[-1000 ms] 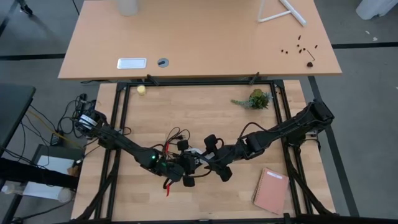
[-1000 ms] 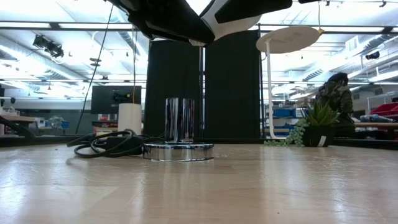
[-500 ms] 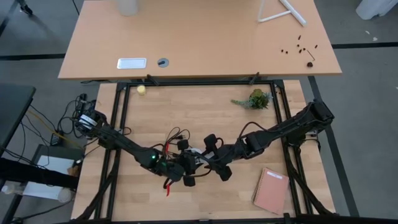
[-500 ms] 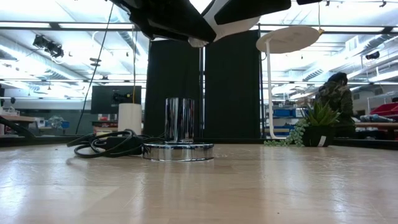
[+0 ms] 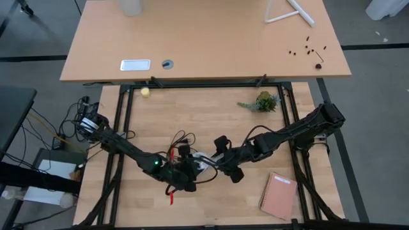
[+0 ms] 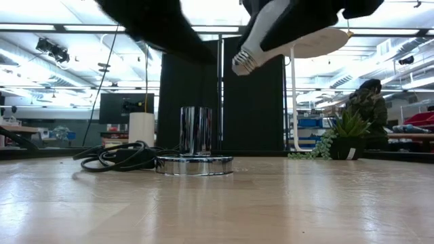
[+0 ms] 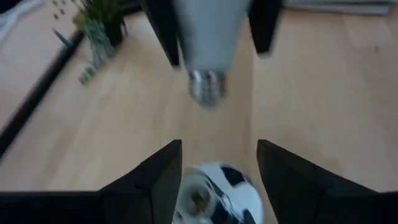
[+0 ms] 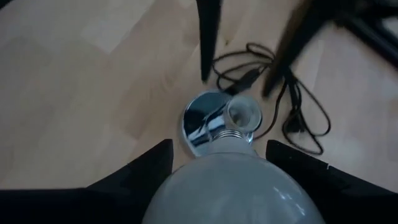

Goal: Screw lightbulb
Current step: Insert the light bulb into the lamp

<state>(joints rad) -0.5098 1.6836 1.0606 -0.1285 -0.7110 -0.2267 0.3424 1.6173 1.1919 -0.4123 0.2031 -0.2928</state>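
The white lightbulb [image 6: 263,30] hangs above the table with my right gripper [image 8: 217,155] shut on it. Its silvery screw base [image 6: 243,62] points down and slantwise toward the chrome socket [image 6: 194,139]. The socket stands upright by its round disc foot [image 6: 194,165] on the wooden table. In the right wrist view the socket's open mouth [image 8: 244,114] lies just beyond the bulb's base [image 8: 233,134]. My left gripper [image 7: 219,155] is open beside the bulb and above the socket [image 7: 217,193], with nothing between its fingers. From above, both grippers meet near the table's middle, the left [image 5: 185,171] and the right [image 5: 220,163]. My right gripper pinches the bulb's wide glass end [image 8: 180,193] between its two fingers. The fingers slant down from the table's right side. The bulb is lifted clear and tilted, its screw base lowest, above the socket and apart from it.
A black cord [image 6: 115,156] lies coiled beside the socket. A small potted plant [image 5: 261,101] stands at the far right. A pink notebook [image 5: 278,195] lies at the near right. A dark frame [image 5: 121,128] borders the tabletop.
My left gripper has opened wider beside the bulb. The bulb's screw base, covered before in the low view, now shows bare. The bulb stays in my right gripper and has tipped, its base slanting down toward the socket.
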